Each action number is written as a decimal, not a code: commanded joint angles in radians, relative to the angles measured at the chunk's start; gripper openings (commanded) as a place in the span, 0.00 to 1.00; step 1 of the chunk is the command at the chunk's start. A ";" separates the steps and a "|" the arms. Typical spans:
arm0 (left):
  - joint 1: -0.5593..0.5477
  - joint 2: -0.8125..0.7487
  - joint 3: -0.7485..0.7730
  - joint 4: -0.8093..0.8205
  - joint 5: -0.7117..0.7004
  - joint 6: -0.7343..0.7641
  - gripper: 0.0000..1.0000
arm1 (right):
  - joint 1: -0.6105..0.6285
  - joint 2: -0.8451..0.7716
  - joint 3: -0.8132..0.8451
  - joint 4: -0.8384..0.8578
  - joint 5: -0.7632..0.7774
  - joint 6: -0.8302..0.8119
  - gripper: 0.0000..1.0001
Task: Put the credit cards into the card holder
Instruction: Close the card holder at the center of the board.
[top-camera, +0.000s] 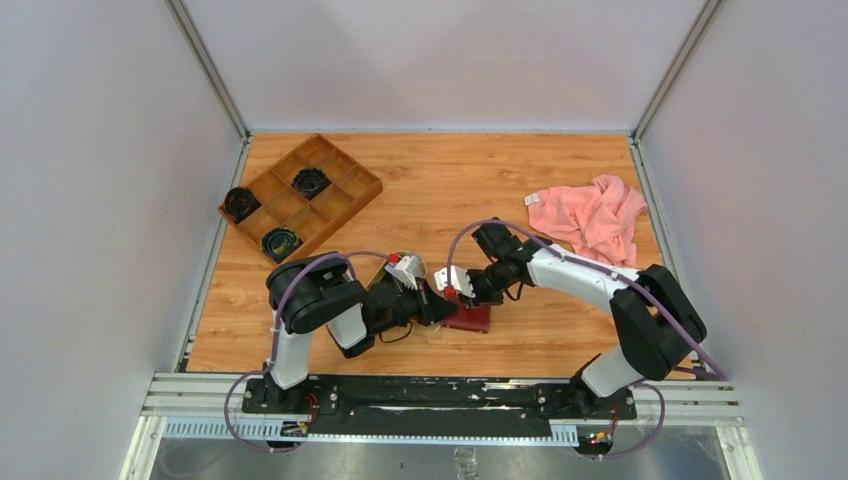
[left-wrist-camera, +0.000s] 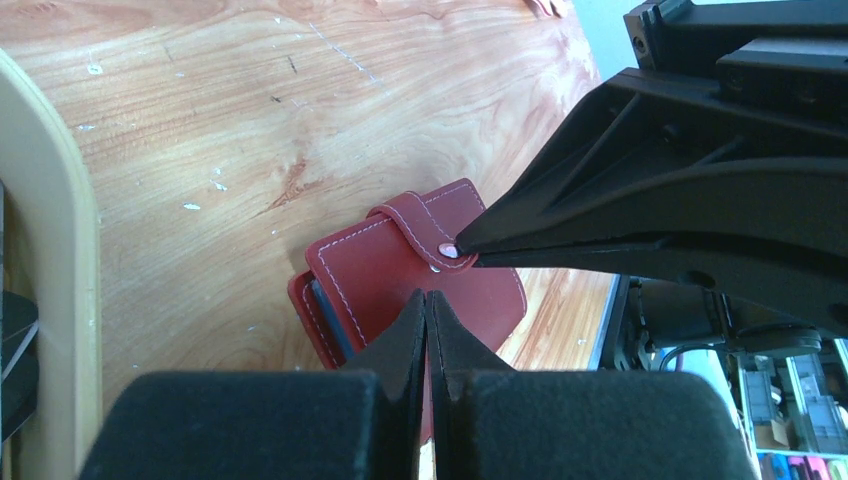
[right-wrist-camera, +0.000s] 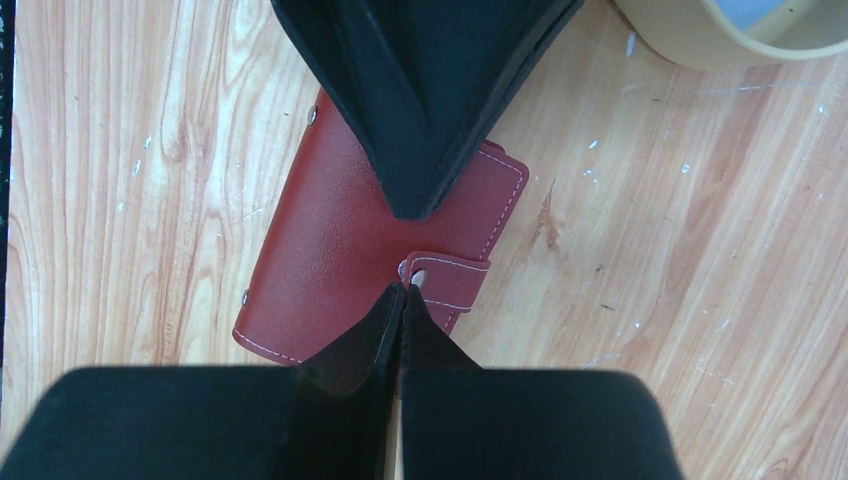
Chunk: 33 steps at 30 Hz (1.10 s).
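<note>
The card holder (top-camera: 470, 319) is a dark red wallet lying folded on the wooden table, its snap tab (left-wrist-camera: 430, 228) wrapped over the cover. A grey-blue inner edge shows at its open side. My left gripper (left-wrist-camera: 427, 296) is shut, and its tips rest on the cover of the card holder (left-wrist-camera: 375, 268). My right gripper (right-wrist-camera: 403, 289) is also shut, with its tips against the snap at the tab's end on the card holder (right-wrist-camera: 325, 240) and the end of the tab between them. No credit cards are clearly in view.
A tan oval tray (top-camera: 413, 262) stands just behind the left gripper, with something pale in it. The tray's rim (right-wrist-camera: 690, 40) is close to the wallet. A compartmented wooden box (top-camera: 300, 195) is at the back left. A pink cloth (top-camera: 592, 218) lies at the right.
</note>
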 joint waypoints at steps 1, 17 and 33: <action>0.009 0.020 0.010 0.021 -0.001 0.019 0.00 | 0.033 0.020 -0.017 -0.032 0.022 -0.014 0.00; 0.009 0.024 0.010 0.023 0.001 0.018 0.00 | 0.095 0.038 -0.031 -0.025 0.102 -0.023 0.00; 0.009 0.023 0.007 0.025 -0.004 0.018 0.00 | 0.141 0.089 -0.013 -0.030 0.149 -0.007 0.00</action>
